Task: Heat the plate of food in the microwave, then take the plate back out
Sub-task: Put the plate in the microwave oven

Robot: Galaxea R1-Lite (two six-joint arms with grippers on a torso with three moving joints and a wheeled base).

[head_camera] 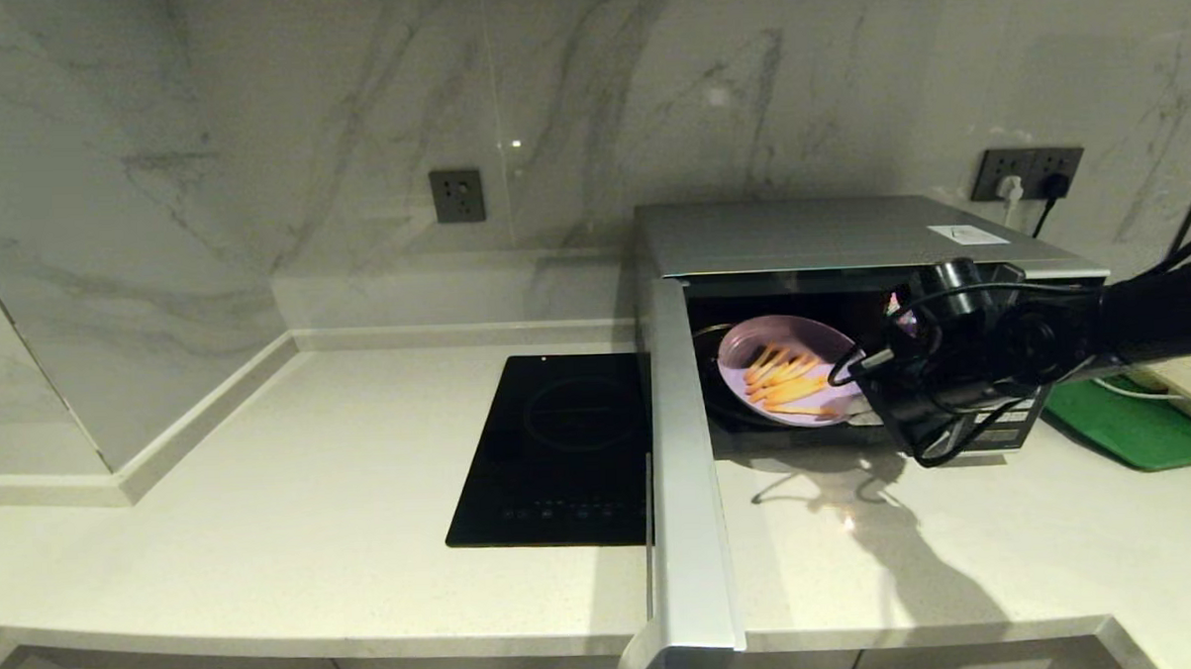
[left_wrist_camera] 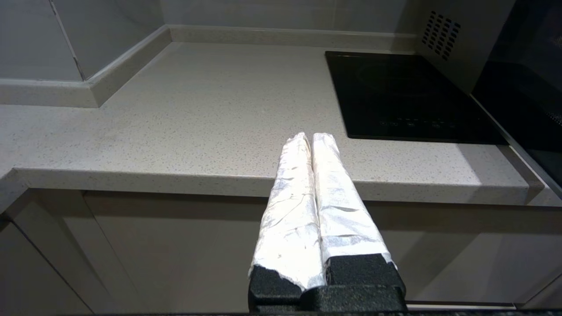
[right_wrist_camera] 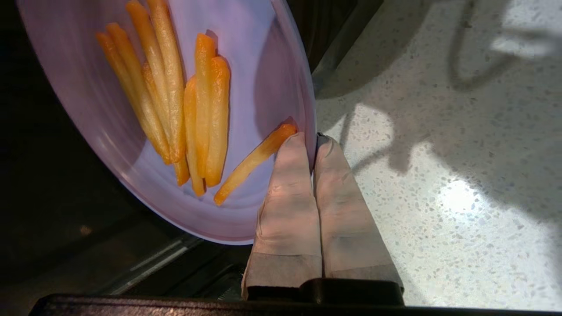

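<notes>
plate of food (head_camera: 788, 380) right of centre, tilted in the open mouth of the microwave (head_camera: 850, 236), door swung wide for access. right gripper (right_wrist_camera: 314, 141) pinching its rim, likely for carrying. left gripper (left_wrist_camera: 311, 139) pressed together, parked before counter edge.

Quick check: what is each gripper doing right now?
Left gripper: shut, empty, parked at the counter edge.
Right gripper: shut on the rim of the plate of food, at the microwave opening.
</notes>
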